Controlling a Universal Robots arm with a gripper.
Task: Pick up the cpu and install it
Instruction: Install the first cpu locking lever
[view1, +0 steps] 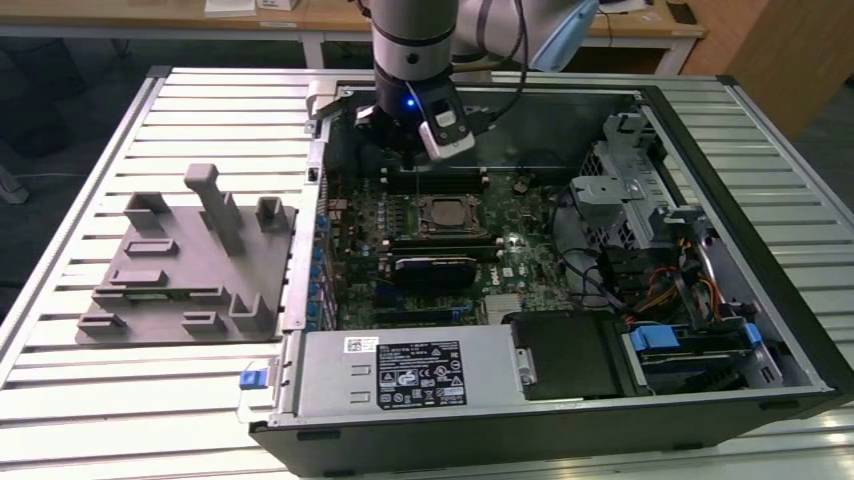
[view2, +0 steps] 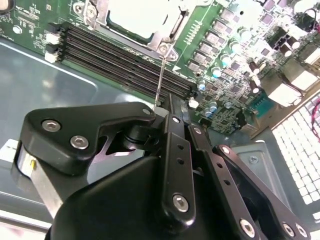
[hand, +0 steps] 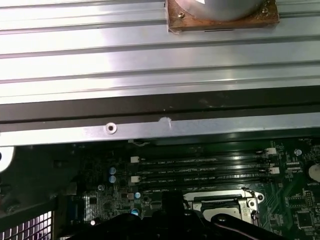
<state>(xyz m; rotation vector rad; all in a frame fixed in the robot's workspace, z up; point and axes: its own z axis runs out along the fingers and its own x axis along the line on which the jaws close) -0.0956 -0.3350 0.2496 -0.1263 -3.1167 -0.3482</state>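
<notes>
the cpu sits in the socket, and the claw looks closed at the tip of the lever. guide that thin lever slowly, without side pull, so the chip is not nudged.

The black memory slots run in a row across the green motherboard. Just beyond the slots lies the cpu, its pale metal top bordered by the socket frame. A thin metal lever crosses the slots, reaching from that frame to the tip of the gripper. The gripper's black linkage stands on the slots' near side, above the grey case panel.
</notes>
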